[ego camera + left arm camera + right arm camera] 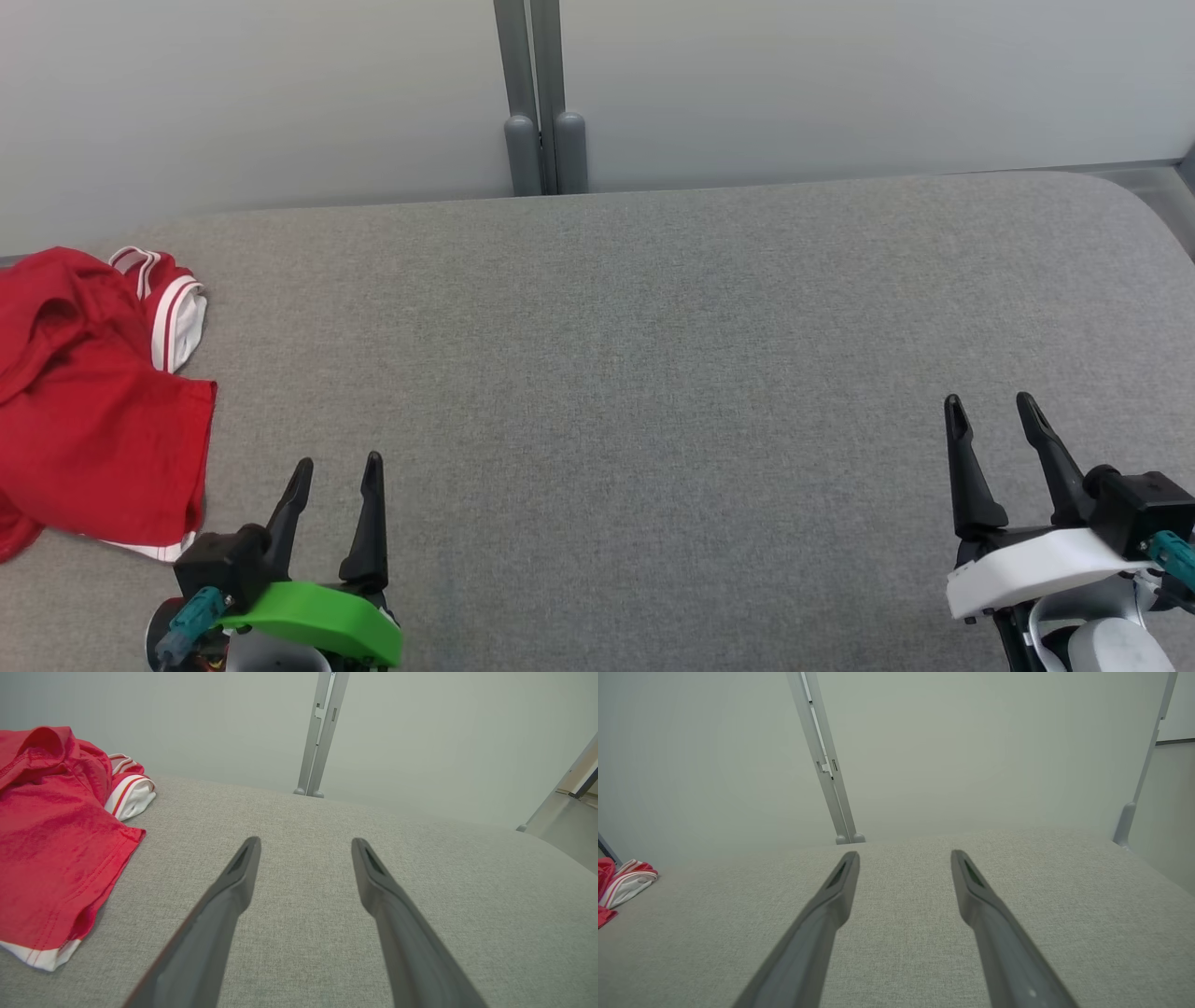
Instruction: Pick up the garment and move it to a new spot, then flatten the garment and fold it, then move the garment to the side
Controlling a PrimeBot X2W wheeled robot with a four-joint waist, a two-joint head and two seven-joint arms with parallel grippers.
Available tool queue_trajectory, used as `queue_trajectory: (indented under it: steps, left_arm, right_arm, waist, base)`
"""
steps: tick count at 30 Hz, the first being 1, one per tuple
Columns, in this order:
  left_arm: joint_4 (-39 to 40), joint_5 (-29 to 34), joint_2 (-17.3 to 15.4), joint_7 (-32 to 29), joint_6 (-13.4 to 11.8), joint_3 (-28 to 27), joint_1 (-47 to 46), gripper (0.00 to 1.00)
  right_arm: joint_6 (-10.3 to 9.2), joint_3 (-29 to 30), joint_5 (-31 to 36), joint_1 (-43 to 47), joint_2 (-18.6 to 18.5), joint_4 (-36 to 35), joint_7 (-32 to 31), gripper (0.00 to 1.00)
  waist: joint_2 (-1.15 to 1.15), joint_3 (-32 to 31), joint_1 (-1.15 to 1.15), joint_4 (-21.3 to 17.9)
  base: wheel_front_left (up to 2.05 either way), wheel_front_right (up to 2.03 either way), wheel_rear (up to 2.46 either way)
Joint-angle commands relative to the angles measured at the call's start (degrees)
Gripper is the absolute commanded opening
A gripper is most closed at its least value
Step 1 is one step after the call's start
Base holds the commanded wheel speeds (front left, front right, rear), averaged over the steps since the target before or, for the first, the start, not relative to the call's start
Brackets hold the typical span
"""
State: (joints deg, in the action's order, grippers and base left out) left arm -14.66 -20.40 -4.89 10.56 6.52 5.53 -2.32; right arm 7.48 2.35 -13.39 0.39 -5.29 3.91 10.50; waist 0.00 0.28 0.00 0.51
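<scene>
1. The red garment [89,401], trimmed in white with red stripes, lay crumpled at the far left of the gray fabric surface [653,373], and part of it ran past the head view's left edge.
2. The left gripper [338,462] was just right of the garment's lower hem and did not touch it. Its 2 dark fingers were spread apart and held nothing.
3. The right gripper [989,401] was well apart from the garment at the lower right, its 2 fingers likewise spread and empty.
4. Behind the surface stood a pale wall [840,84] with a gray post [541,93].
</scene>
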Motion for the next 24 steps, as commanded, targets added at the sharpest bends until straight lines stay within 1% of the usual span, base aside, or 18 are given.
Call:
queue_trajectory:
  steps: [1, 11, 18, 24]
  left_arm:
    - [0.2, 1.6, -0.6, 0.5, 0.1, 0.0, -0.1, 1.00]
    - [-1.1, 5.7, -0.3, 1.8, 0.5, 0.4, 0.1, 1.00]
    - [-2.5, 6.4, 0.0, 2.6, 0.8, 0.6, -0.1, 1.00]
    - [-3.2, 8.3, 0.2, 3.3, 0.9, 0.8, 0.2, 1.00]
  right_arm:
    - [0.01, 0.3, 1.6, 0.2, -0.1, -0.7, 0.6, 1.00]
    - [0.02, 1.7, 4.5, 0.7, 0.8, 0.1, 1.9, 1.00]
    - [0.02, 1.9, 6.8, 1.2, 1.0, 0.9, 2.6, 1.00]
    - [0.01, 2.4, 9.0, 1.6, 1.2, 1.5, 3.4, 1.00]
  waist:
    - [0.00, 0.1, 0.00, 0.0]
    - [0.00, 0.4, 0.00, -0.2]
    - [0.00, 0.5, 0.00, -0.2]
    - [0.00, 0.6, 0.00, -0.2]
  base:
    - [0.00, 0.00, 0.00]
    - [0.00, 0.00, 0.00]
    - [0.00, 0.00, 0.00]
    - [0.00, 0.00, 0.00]
